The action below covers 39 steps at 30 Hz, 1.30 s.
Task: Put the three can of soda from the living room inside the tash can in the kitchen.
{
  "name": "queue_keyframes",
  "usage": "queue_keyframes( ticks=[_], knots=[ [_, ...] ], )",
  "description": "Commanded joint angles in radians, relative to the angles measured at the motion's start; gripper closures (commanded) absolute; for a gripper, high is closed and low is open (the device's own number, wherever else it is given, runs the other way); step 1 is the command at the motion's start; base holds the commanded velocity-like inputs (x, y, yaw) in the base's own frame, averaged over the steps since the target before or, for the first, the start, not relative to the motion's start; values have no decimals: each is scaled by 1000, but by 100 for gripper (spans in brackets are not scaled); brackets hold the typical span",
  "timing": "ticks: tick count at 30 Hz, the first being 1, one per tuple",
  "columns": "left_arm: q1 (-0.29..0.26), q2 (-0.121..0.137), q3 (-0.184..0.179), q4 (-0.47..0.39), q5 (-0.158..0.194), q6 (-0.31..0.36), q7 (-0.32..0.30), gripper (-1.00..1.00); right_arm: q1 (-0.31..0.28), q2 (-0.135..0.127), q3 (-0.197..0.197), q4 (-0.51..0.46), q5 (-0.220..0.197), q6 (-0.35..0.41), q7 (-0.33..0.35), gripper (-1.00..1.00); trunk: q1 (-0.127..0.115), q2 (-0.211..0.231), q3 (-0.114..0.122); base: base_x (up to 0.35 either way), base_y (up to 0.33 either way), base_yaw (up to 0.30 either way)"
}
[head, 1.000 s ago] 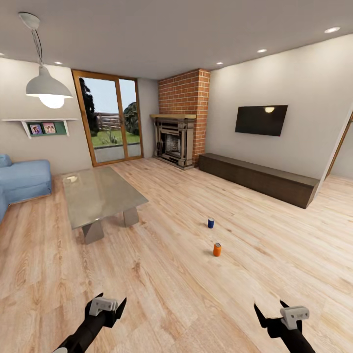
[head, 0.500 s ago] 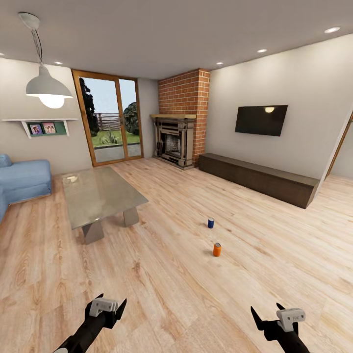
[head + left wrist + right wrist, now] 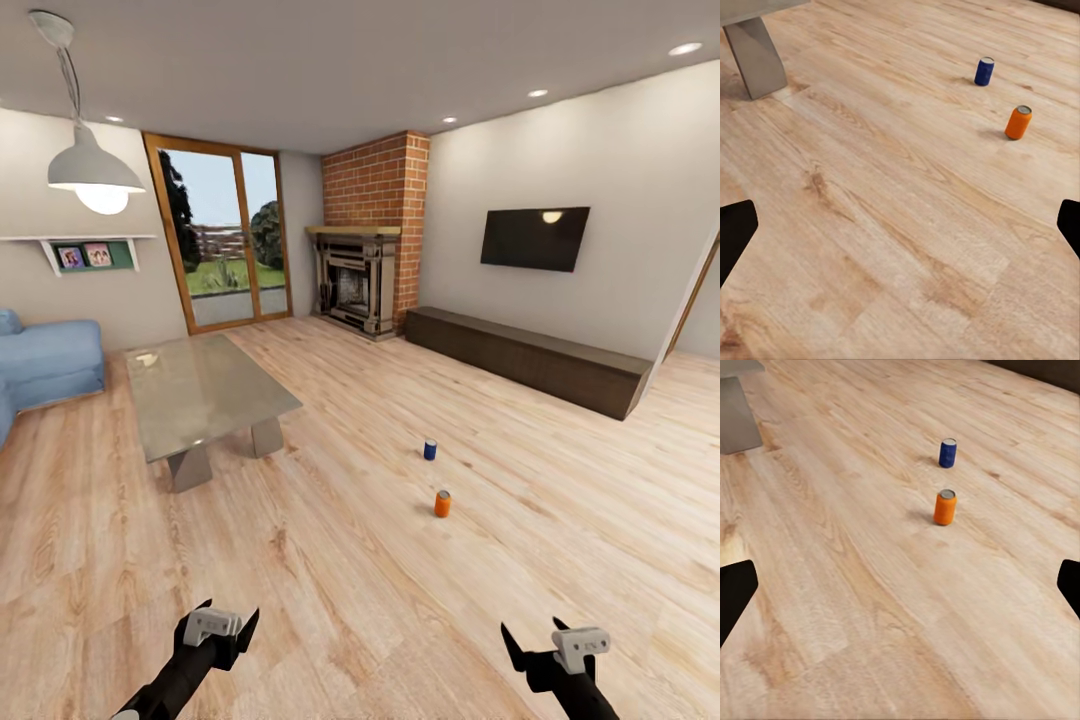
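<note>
No lettering or brand can be read on anything; the cans are too small to tell.

The pale wood-plank floor (image 3: 360, 560) fills the lower half of the head view. Along the right wall runs a long low dark-brown table (image 3: 525, 360), with a black flat wall TV (image 3: 534, 239) above it. At upper centre stands a red brick fireplace (image 3: 372, 240) with a dark grate, and left of it a wood-framed glass door (image 3: 220, 235) showing a garden. A rectangular glass coffee table on grey angled legs (image 3: 205, 390) sits left of centre, a blue fabric sofa (image 3: 45, 362) at the left edge. A white dome pendant lamp (image 3: 92, 172) hangs at upper left over a white wall shelf with two small pictures (image 3: 84, 255).

Two of the soda cans stand upright on the open floor right of centre, well apart from the furniture: the small dark blue cylindrical can with a silver top (image 3: 430, 450) farther off, the small orange can with a silver top (image 3: 442, 503) nearer, close to each other but not touching. Nothing lies between them and the arms.

At the bottom, the left pincer (image 3: 222, 622) and right pincer (image 3: 530, 640) hang above the floor, both with fingers spread wide and holding nothing.
</note>
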Motion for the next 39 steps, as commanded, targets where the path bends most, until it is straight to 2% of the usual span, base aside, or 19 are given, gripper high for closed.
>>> queue_keyframes(
  ticks=[1, 17, 30, 39],
  knots=[
    [0, 0, 0, 0, 0, 0, 0, -100, 0, 1, 0, 0, 0, 0, -3, -100, 0, 0, -2, 0, 0, 0],
    [0, 0, 1, 30, 0, 0, 1, -100, -2, 1, 0, 1, 0, -3, -3, -100, 0, 0, -25, 0, 0, 0],
    [0, 0, 1, 35, 0, 1, 2, -100, -1, 2, 1, 1, -2, -9, -3, -100, 0, 0, -27, 0, 0, 0],
    [-1, 0, 1, 37, 0, 2, 0, -100, -1, 6, 0, 1, -1, -12, 0, -100, 0, 0, -27, 176, 191, 0]
  ],
)
